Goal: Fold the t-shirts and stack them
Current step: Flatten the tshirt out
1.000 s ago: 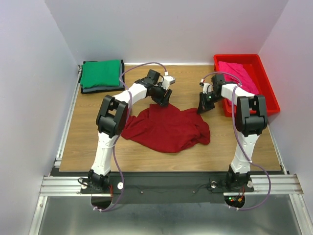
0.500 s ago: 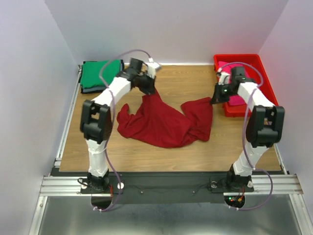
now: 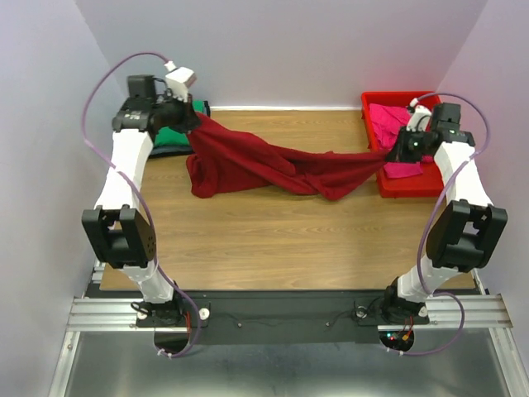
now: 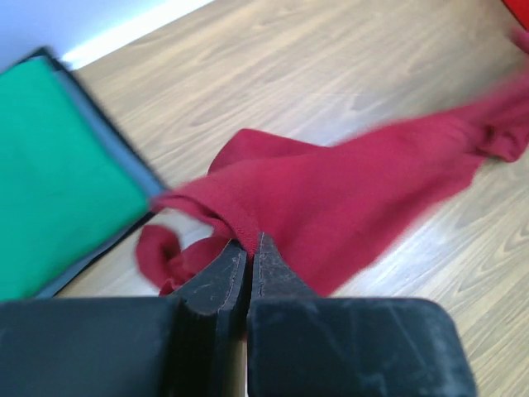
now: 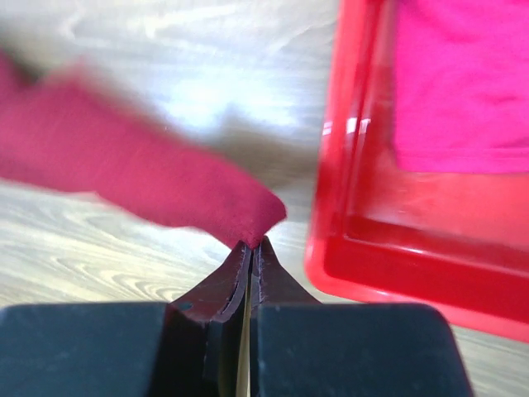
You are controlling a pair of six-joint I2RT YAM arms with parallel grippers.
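The maroon t-shirt (image 3: 273,165) hangs stretched in the air between both grippers, sagging in a bunch at the left (image 3: 207,178). My left gripper (image 3: 192,124) is shut on its left end, up near the folded green t-shirt (image 3: 169,136); the pinch shows in the left wrist view (image 4: 248,240). My right gripper (image 3: 388,157) is shut on its right end beside the red tray (image 3: 413,185); the right wrist view shows the cloth (image 5: 165,186) in the tips (image 5: 252,244). The green t-shirt (image 4: 58,174) lies on a dark grey one (image 4: 124,153). The pink t-shirt (image 3: 397,124) lies in the tray.
The red plastic tray (image 5: 364,240) stands at the back right, its near wall close to my right gripper. The green and grey stack sits in the back left corner. White walls close in the wooden table (image 3: 273,240) at the back and sides.
Both grippers have lifted and swung apart, left to the back left, right toward the tray. The maroon t-shirt has come off the table and is pulled out long between them.
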